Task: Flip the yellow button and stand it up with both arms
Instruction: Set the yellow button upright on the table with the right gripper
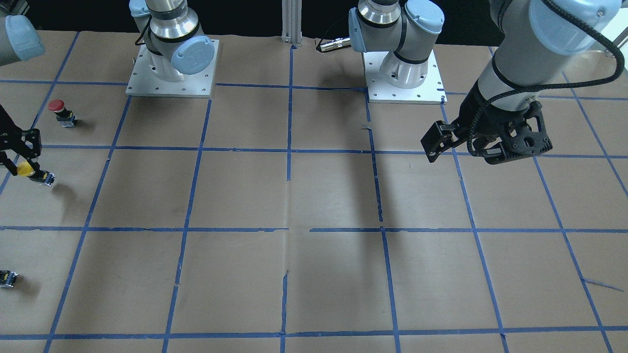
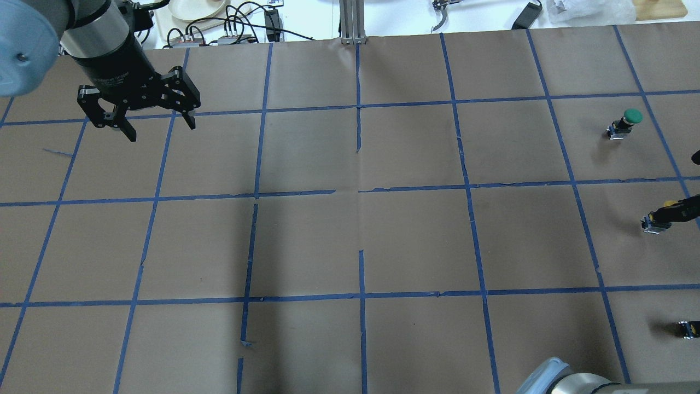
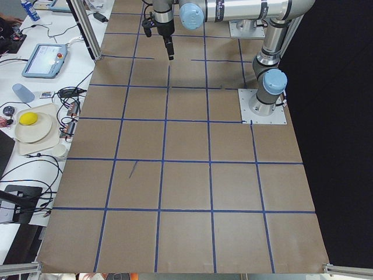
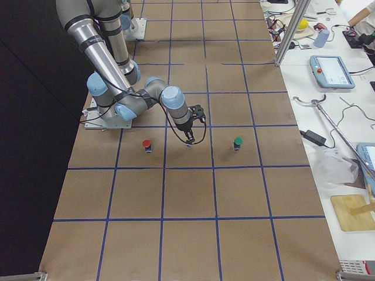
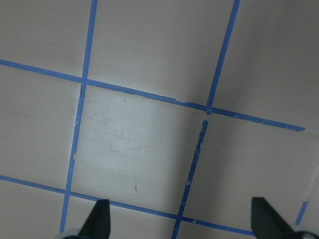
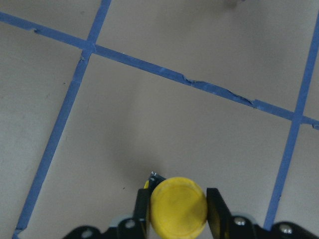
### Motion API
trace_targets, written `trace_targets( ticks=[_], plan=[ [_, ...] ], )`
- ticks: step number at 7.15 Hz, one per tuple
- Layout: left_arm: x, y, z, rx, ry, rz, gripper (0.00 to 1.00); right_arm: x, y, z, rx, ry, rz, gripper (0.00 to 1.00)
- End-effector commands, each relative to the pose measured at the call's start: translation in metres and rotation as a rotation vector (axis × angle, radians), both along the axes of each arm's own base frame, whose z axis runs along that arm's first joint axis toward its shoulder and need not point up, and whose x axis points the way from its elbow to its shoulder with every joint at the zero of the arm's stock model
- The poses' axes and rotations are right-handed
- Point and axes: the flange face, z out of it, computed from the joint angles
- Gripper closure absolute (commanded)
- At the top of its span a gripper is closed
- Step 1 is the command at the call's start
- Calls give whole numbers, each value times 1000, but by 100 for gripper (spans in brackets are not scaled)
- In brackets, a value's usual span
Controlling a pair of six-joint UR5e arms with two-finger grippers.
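Observation:
The yellow button point(image 1: 43, 176) is at the table's right end, tilted, cap point(image 6: 178, 206) toward the gripper and grey-blue base point(image 2: 651, 224) low near the paper. My right gripper point(image 1: 22, 164) is shut on its cap; the right wrist view shows the gripper point(image 6: 178, 211) with a finger on each side of the yellow cap. It also shows in the exterior right view point(image 4: 188, 139). I cannot tell if the base touches the table. My left gripper point(image 2: 161, 130) is open and empty, high over the table's left part, also seen from the front point(image 1: 471, 147) and in its wrist view point(image 5: 182, 221).
A red button point(image 1: 58, 112) stands nearer the robot than the yellow one, a green button point(image 2: 626, 123) farther away. The small dark block point(image 1: 7, 278) at the top view's right edge is the red button's base. The two arm base plates point(image 1: 171, 88) point(image 1: 405, 95) sit at the robot side.

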Motion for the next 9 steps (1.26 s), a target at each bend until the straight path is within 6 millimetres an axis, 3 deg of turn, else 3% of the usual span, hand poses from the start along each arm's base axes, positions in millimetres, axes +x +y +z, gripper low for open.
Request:
trace_targets(
  ticks=[1, 2, 3, 4, 6, 7, 8, 9],
  plan=[
    [-1, -1, -3, 5, -2, 0, 0, -4, -3, -9, -4, -1, 1, 76],
    [0, 1, 6, -18, 3, 11, 0, -7, -5, -13, -9, 6, -3, 70],
    [1, 2, 3, -9, -3, -1, 0, -8, -5, -16, -6, 3, -12, 43],
    [1, -1, -1, -1, -2, 6, 0, -9, -5, -17, 1, 4, -8, 1],
    [1, -11, 2, -58, 4, -1, 0, -10, -7, -7, 4, 9, -17, 0],
    [-1, -4, 9, -61, 1, -4, 0, -14, -12, 2, 12, -3, -12, 0],
    [0, -5, 6, -55, -1, -1, 0, -21, -21, 21, 30, -24, -10, 0],
    [-1, -7, 3, -49, -1, 3, 0, -27, -29, 52, 37, -37, -32, 0]
  ],
)
